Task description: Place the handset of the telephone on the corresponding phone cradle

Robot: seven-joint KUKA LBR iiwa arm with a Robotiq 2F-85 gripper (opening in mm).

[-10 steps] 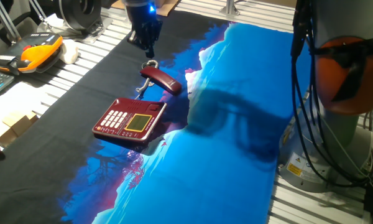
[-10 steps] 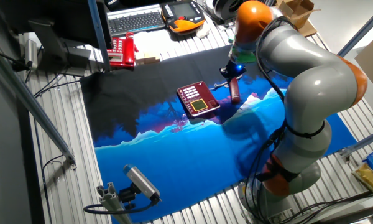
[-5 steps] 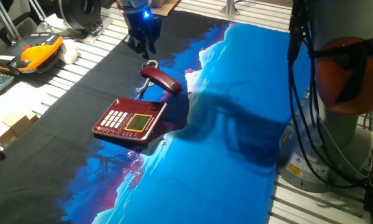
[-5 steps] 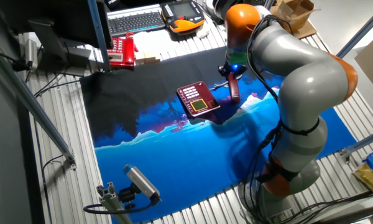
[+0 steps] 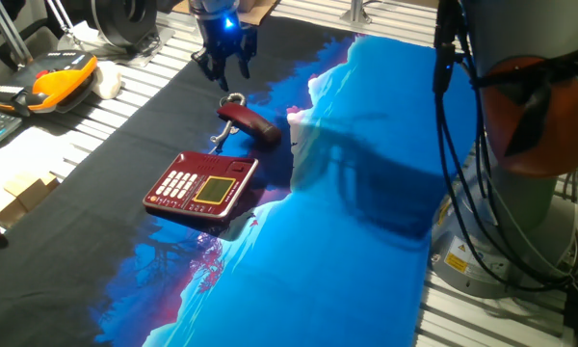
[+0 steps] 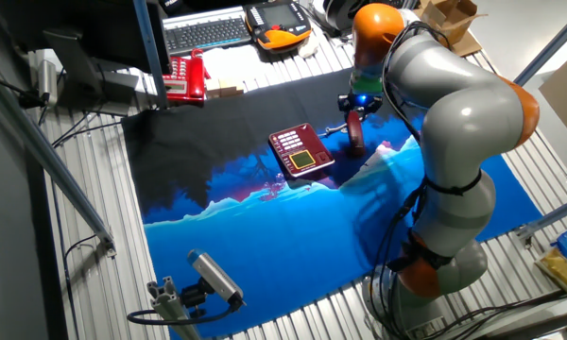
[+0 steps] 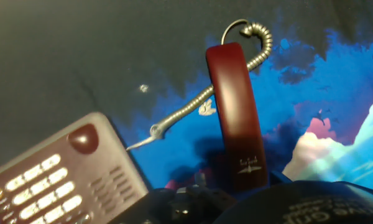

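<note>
Handset [image 5: 251, 124] lies off-hook on cloth at 1 o'clock of phone cradle [image 5: 233, 170]; gripper [image 5: 225, 64] hovers at handset's 11 o'clock, fingers apart, empty, apparently positioned for pickup.

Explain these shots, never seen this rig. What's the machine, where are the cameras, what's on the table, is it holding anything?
The machine is a single grey and orange robot arm standing at the table. Its tip carries an end effector, a two-finger grasping tool with a blue light.

Two pictures come from fixed cameras that look at the table from different sides. The third comes from a camera on the hand, looking down along the fingers.

On the table lies a black and blue cloth. On it rests a dark red desk telephone with white buttons and a small display. Beside it, off the phone, lies the handset, joined by a coiled pale cord.

Nothing is held. The end effector hangs open above the cloth just beyond the handset.
</note>
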